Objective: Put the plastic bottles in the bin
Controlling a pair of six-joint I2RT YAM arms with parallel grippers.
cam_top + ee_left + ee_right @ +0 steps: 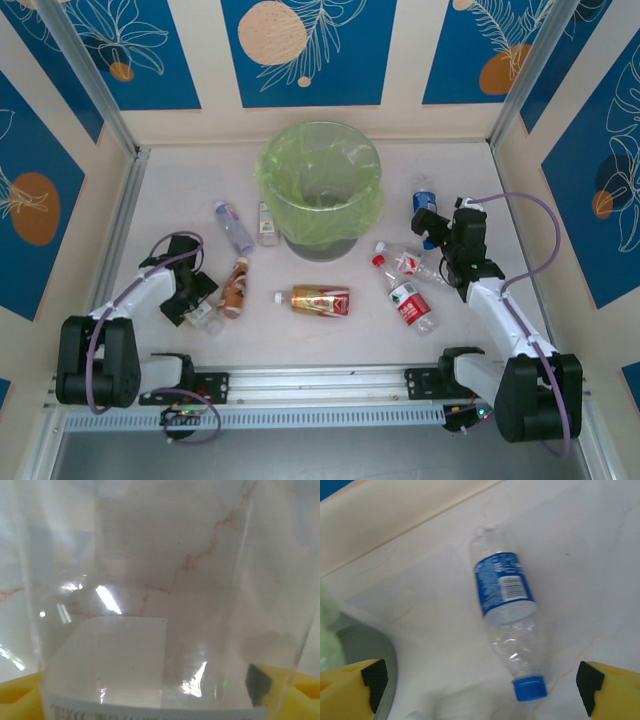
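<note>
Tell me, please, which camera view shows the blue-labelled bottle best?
The right wrist view: the blue-labelled bottle lies whole, label and cap sharp, before the open right gripper. The top view shows it small, partly covered by that gripper. The left wrist view faces another, clear bottle.

Blue-label bottle: a white patch with black bar code stripes; the tiny print beside it is too blurry to read.
Clear bottle: a row of tiny dark letters on its white label, cut off at the bottom edge, can't be read.
Red-gold bottle: label too small to read.
Red-white bottle: label too small to read.
Words or numbers you can read: none.
</note>
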